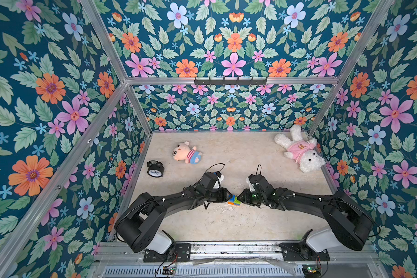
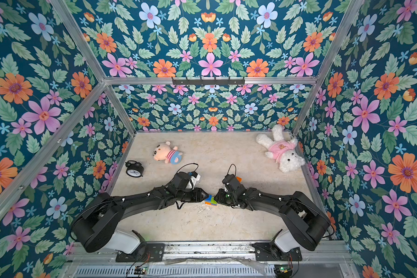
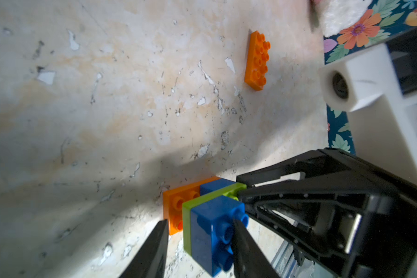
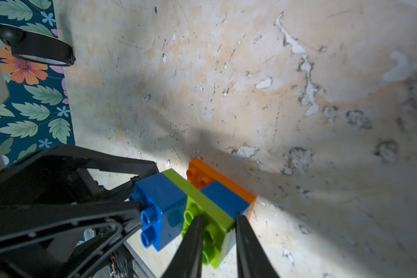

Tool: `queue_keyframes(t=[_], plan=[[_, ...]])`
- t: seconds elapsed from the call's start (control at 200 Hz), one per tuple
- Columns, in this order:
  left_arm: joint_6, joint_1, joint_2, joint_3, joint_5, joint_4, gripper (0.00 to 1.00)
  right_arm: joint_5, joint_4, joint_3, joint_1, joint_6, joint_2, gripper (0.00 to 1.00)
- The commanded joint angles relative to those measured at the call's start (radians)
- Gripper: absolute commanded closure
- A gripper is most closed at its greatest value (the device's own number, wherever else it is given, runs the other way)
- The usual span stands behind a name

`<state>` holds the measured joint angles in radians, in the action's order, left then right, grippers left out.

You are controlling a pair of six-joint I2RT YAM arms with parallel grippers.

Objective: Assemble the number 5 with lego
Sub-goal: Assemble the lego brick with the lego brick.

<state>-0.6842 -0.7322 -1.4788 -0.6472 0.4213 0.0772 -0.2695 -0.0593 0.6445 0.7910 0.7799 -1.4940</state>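
4-brick stack (image 1: 234,201): looks light, rigid, slick; grip flat sides, not studs. Right gripper (image 4: 219,216) clamps lime-green brick (image 4: 198,197); left gripper (image 3: 199,222) narrow, loose around top blue brick (image 3: 210,240).

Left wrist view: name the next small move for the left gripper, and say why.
Probably free the left gripper from the end blue brick and back it off toward the loose orange brick, which lies flat on the table. The stack already looks four rows deep, and the right gripper clamps its lime-green brick, so only the last orange row seems missing.
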Motion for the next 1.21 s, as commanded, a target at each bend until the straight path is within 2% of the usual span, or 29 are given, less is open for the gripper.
queue_keyframes(t=[0.0,0.08,0.145,0.225,0.475,0.64,0.865,1.01,1.13,1.2], plan=[[-0.005,0.001,0.000,-0.012,-0.048,-0.125,0.46,0.006,0.049,0.001,0.001,-0.015,-0.016,0.73],[-0.015,0.001,-0.009,-0.017,-0.050,-0.122,0.45,0.006,0.047,-0.004,0.001,-0.013,-0.015,0.73],[-0.030,0.001,-0.012,-0.005,-0.054,-0.114,0.47,0.009,0.047,-0.005,0.001,-0.014,-0.010,0.73],[-0.053,0.001,-0.017,0.025,-0.056,-0.085,0.56,0.010,0.047,-0.005,0.001,-0.014,-0.008,0.73],[-0.056,0.000,-0.051,0.040,-0.029,-0.067,0.56,0.007,0.047,0.001,0.001,-0.017,-0.012,0.73],[-0.037,0.000,-0.022,0.006,-0.057,-0.120,0.52,0.012,0.055,0.017,0.001,-0.023,0.001,0.72],[-0.017,0.000,0.035,-0.059,-0.090,-0.169,0.41,0.041,0.117,0.076,0.001,-0.051,0.032,0.58],[-0.007,0.000,0.041,-0.097,-0.090,-0.178,0.32,0.113,0.194,0.115,-0.007,-0.075,0.062,0.54],[-0.004,0.000,0.063,-0.108,-0.119,-0.198,0.29,0.259,0.281,0.128,-0.052,-0.097,0.113,0.53],[-0.001,0.000,0.104,-0.097,-0.130,-0.188,0.27,0.397,0.349,0.138,-0.096,-0.113,0.135,0.49]])
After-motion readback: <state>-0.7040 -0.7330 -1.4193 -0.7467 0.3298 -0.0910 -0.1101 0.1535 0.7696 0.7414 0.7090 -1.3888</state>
